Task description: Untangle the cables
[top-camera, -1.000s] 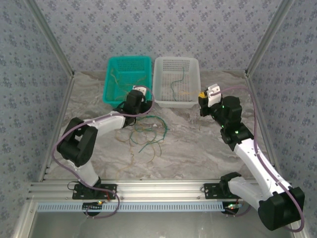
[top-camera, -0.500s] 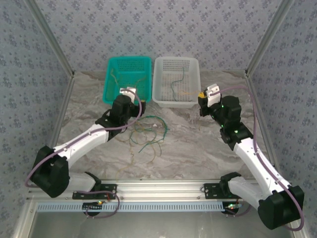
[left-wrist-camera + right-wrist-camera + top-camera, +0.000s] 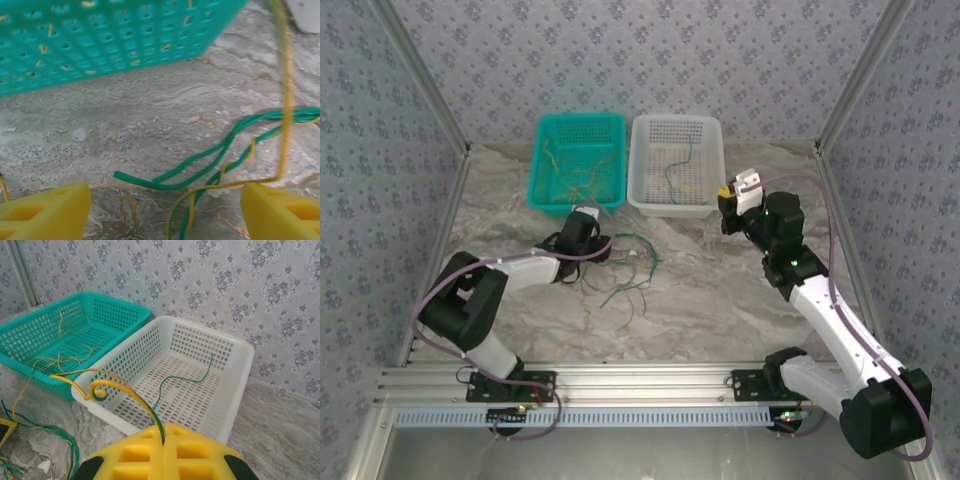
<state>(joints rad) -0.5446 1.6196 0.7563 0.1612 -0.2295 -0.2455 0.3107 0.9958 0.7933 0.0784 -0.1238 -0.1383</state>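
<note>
Near the teal basket [image 3: 538,172], most cables [image 3: 620,272] lie tangled; few are sorted. My left pincer [image 3: 165,210] gapes over them, my right pincer [image 3: 164,441] pinches a yellow-green strand [image 3: 107,385].

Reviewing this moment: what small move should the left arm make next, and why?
Probably ease the open left gripper down and forward, then close on the green cable whose loose end lies on the table between its fingers. The right gripper is already shut on yellow and green strands by the white basket, so the left is free.
</note>
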